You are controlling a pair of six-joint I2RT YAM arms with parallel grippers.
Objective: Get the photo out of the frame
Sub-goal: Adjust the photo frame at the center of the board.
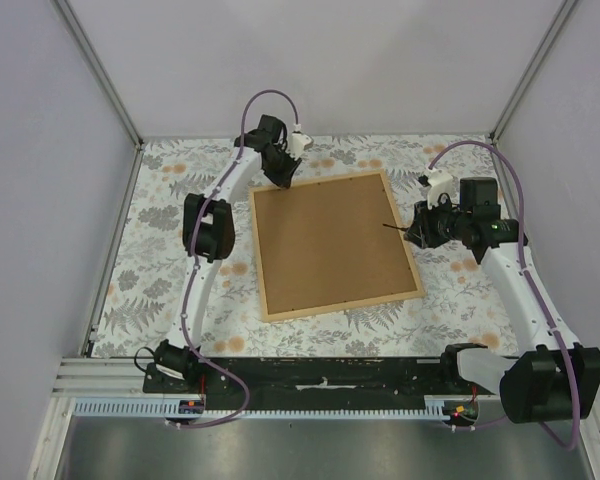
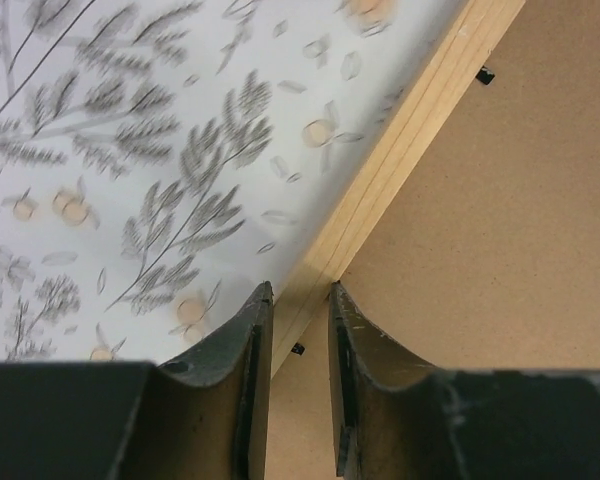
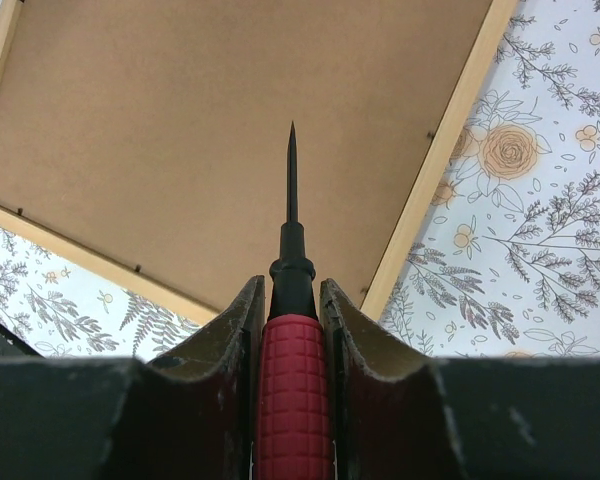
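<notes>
The left fingers (image 2: 263, 312) sit on both sides of the frame's (image 1: 332, 243) wooden edge at its far left corner, and I cannot tell if they squeeze it. The right fingers (image 3: 248, 315) grip a red-handled screwdriver (image 3: 292, 390), its black tip over the brown back. The frame lies back up on the flowery tabletop (image 1: 160, 260).
</notes>
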